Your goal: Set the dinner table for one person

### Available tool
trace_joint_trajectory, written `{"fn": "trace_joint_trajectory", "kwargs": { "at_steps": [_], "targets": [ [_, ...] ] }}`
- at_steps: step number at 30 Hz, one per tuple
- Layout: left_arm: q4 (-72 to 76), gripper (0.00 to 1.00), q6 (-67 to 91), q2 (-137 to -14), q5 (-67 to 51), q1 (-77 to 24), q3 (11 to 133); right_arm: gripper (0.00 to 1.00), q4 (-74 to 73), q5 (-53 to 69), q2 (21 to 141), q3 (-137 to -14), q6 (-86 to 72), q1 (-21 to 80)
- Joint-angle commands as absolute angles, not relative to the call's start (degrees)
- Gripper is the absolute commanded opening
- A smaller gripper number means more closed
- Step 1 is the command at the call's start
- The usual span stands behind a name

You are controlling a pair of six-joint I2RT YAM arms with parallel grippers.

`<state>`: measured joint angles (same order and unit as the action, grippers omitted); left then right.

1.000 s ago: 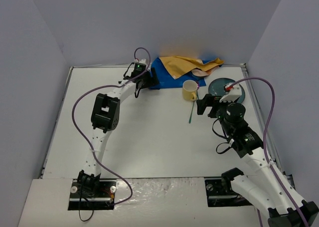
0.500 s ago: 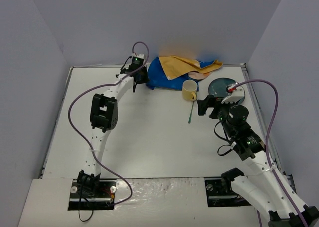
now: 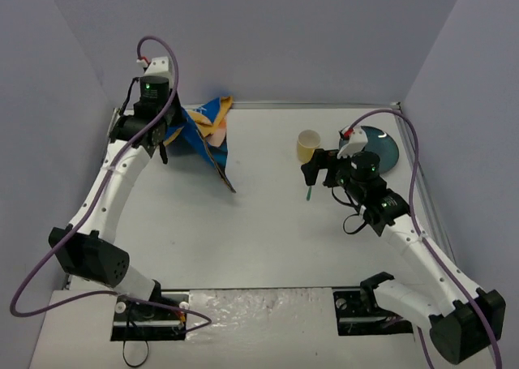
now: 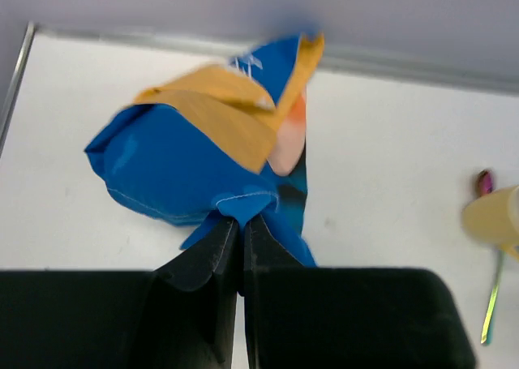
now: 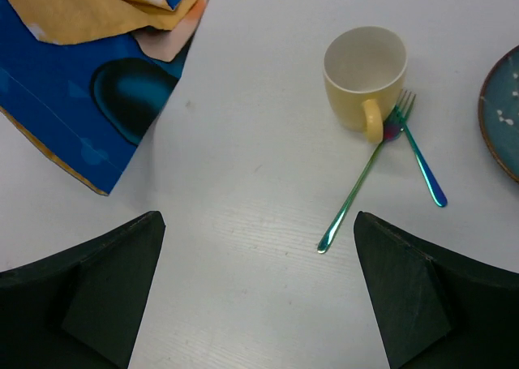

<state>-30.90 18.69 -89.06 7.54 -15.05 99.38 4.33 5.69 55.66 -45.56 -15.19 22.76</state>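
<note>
My left gripper (image 3: pixel 169 139) is raised over the far left of the dinner table (image 3: pixel 259 239) and is shut on a hem of the blue placemat (image 3: pixel 204 139). The placemat hangs crumpled from it, orange backing showing, with its lower corner down towards the tabletop. In the left wrist view the jaws (image 4: pixel 241 216) pinch the blue cloth (image 4: pixel 174 162). My right gripper (image 3: pixel 318 168) stands open just in front of the yellow cup (image 3: pixel 306 146), nothing between its fingers (image 5: pixel 258 247). Beside the cup (image 5: pixel 365 70) lie a green spoon (image 5: pixel 353 197) and a fork (image 5: pixel 422 162).
A dark teal plate (image 3: pixel 381 146) lies at the far right, its rim also in the right wrist view (image 5: pixel 503 109). Grey walls close in the table's left, far and right sides. The placemat's hanging edge (image 5: pixel 81 93) is left of the cup.
My left gripper has shut on the placemat, lifted it off the table's far middle and carried it up and left. My right arm has moved slightly left, closer to the cup.
</note>
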Motion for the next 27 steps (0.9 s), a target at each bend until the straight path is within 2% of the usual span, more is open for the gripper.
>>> {"fn": "trace_joint_trajectory", "kwargs": {
  "at_steps": [1,5,10,13,19,27],
  "targets": [
    [-32.2,0.0,23.2,-85.4,12.6,-15.1,82.7,0.99,10.3,11.8,59.9,-48.3,-15.5,24.4],
    [-33.6,0.0,26.2,-77.4,11.7,-15.1,69.1,0.96,11.5,13.6,65.7,-48.3,-13.8,28.3],
    [-36.9,0.0,28.2,-69.3,11.5,-15.4,59.7,0.95,14.5,12.4,76.1,-49.6,-14.1,35.4],
    [-39.7,0.0,28.7,-63.7,12.5,-15.4,55.1,0.9,18.7,9.2,83.9,-52.2,-15.3,40.7],
    [-40.7,0.0,28.7,-58.1,12.7,-15.2,52.1,0.84,20.9,-1.9,98.1,-60.4,-17.2,47.5],
    [-40.7,0.0,29.5,-56.8,10.8,-15.3,49.8,0.8,19.5,-16.9,109.2,-67.5,-21.6,51.0]
  ]
}}
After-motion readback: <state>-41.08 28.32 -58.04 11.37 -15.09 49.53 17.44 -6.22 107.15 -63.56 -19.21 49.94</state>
